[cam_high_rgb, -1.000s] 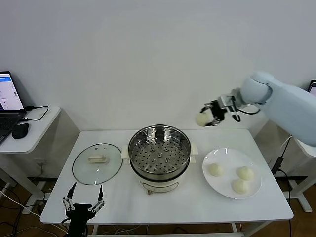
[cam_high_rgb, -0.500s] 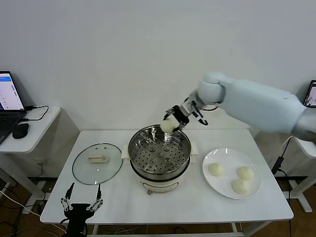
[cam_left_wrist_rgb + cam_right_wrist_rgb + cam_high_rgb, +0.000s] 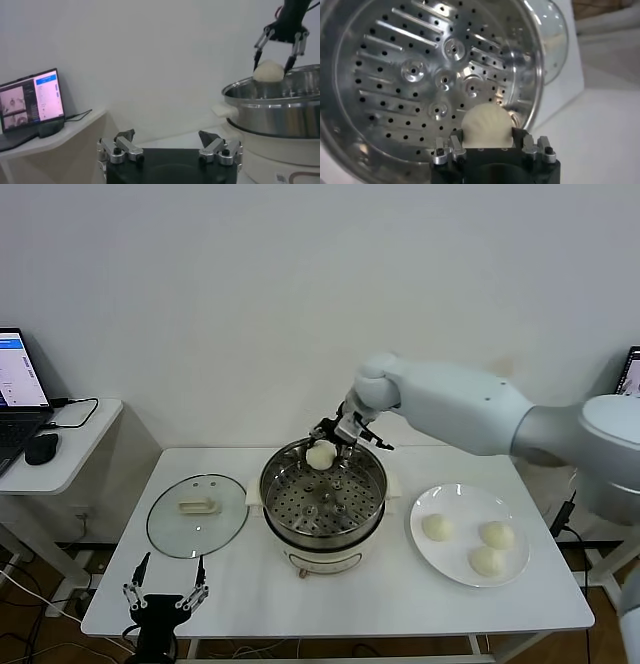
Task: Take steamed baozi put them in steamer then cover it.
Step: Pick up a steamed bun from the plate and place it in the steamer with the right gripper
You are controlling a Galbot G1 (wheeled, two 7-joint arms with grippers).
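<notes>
First baozi held over the steamer, nothing yet inside.

The right tool [image 3: 327, 446] was clenched on one steamed baozi [image 3: 320, 454], holding it above the far rim of the steamer [image 3: 323, 529], which stood at the middle of the white bench [image 3: 340, 604]. In the right wrist view the perforated tray [image 3: 420, 75] below the bun showed no buns on it, so the first placement was not yet finished. Three more baozi [image 3: 437, 527] lay on the white plate [image 3: 440, 569] to the right of the steamer. The glass cover [image 3: 197, 515] lay flat on the bench to the steamer's left, untouched. The left tool [image 3: 167, 596] was released, its fingers spread wide, parked well above the near left edge of the bench. By my judgement, left to do: lowering this bun, moving the other three, then covering.
</notes>
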